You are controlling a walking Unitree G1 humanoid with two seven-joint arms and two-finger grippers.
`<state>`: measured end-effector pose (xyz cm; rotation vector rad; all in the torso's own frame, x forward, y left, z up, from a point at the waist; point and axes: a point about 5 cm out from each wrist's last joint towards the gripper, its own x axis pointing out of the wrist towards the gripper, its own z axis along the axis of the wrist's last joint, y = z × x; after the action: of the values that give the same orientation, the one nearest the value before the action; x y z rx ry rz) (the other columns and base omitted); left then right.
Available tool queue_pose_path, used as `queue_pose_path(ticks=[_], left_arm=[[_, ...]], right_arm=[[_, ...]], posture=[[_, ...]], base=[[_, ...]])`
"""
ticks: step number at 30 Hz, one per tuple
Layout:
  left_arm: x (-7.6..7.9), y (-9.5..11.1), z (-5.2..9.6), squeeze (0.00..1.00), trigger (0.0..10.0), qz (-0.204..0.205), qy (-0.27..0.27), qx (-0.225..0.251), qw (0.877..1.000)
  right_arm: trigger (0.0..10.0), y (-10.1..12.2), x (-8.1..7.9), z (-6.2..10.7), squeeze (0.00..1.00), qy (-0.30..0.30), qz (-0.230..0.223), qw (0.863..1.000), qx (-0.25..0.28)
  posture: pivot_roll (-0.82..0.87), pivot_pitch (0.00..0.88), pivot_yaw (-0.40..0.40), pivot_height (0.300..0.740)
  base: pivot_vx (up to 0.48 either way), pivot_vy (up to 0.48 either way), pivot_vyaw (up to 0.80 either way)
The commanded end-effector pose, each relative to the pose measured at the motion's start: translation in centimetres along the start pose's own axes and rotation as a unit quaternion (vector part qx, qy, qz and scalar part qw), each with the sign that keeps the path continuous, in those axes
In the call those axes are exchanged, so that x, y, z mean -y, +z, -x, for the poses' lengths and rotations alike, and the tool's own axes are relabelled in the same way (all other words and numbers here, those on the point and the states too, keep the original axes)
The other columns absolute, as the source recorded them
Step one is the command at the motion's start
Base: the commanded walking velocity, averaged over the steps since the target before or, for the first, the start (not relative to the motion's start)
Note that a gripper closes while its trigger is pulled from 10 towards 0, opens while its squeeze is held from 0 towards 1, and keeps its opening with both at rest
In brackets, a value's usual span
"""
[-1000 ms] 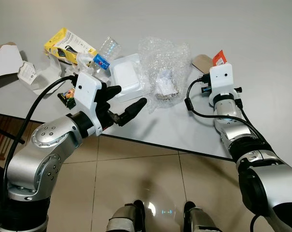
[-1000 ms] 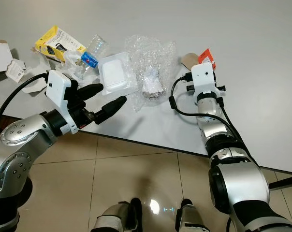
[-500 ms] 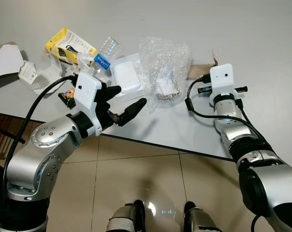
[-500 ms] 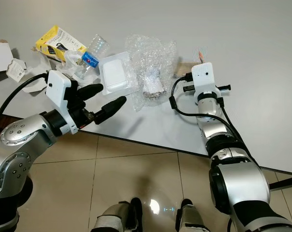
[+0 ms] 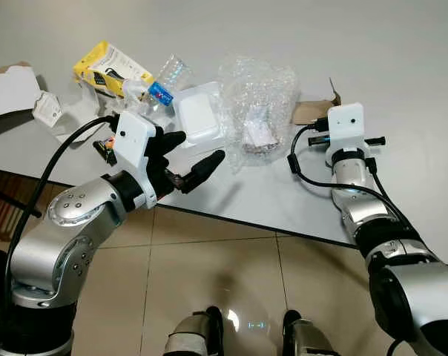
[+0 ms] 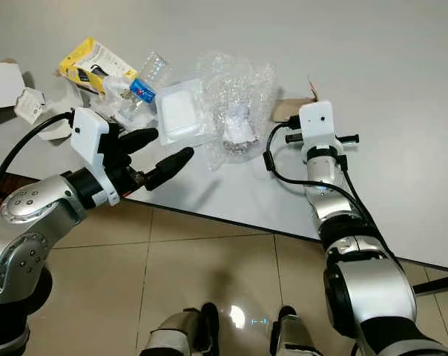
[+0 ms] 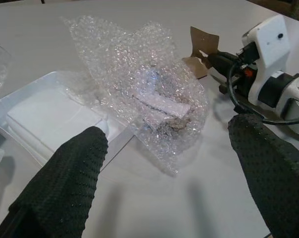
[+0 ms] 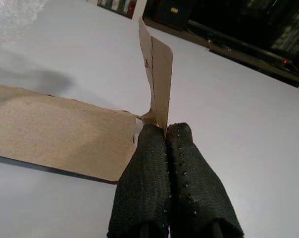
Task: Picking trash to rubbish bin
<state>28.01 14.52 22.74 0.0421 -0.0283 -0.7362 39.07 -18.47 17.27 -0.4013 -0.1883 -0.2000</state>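
Trash lies on a white table (image 5: 402, 67): crumpled bubble wrap (image 5: 257, 111), a white foam tray (image 5: 198, 122), a clear plastic bottle (image 5: 165, 78) and a yellow box (image 5: 109, 67). My right gripper (image 8: 167, 134) is shut on the upright flap of a brown cardboard piece (image 8: 55, 134), which also lies right of the bubble wrap (image 5: 309, 113). My left gripper (image 7: 164, 163) is open over the table's front edge, its fingers (image 5: 209, 162) pointing at the bubble wrap (image 7: 139, 94) with nothing between them.
Torn white cardboard (image 5: 12, 89) and a paper scrap (image 5: 46, 111) lie at the table's far left. The table's dark front edge (image 5: 246, 222) runs diagonally above a tiled floor (image 5: 231, 282). The table is bare to the right of my right arm.
My right gripper has shifted a little to the right with the cardboard; its orange face has turned away and a brown flap now stands up. The left arm has held still.
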Motion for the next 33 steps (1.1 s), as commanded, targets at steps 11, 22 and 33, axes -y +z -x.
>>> queue_pose_path(ticks=[11,22,33], left_arm=[[-0.5,0.3,-0.1,0.00,10.0,-0.011,0.009,0.007,1.000],[-0.6,0.2,0.0,0.00,10.0,-0.012,0.013,0.009,1.000],[-0.7,0.2,-0.6,0.00,10.0,-0.013,0.005,0.013,1.000]], right_arm=[[0.0,-3.6,-0.6,3.3,0.00,-0.001,-0.014,0.999,-0.034],[0.0,-3.2,-0.2,3.9,0.00,-0.005,-0.017,1.000,-0.013],[10.0,-3.3,-0.7,6.6,0.57,-0.017,-0.025,0.999,-0.018]], posture=[[0.26,0.238,0.134,0.740],[0.25,0.228,0.121,0.740],[0.22,0.217,0.132,0.740]], base=[[0.000,0.000,0.00],[0.000,0.000,0.00],[0.000,0.000,0.00]])
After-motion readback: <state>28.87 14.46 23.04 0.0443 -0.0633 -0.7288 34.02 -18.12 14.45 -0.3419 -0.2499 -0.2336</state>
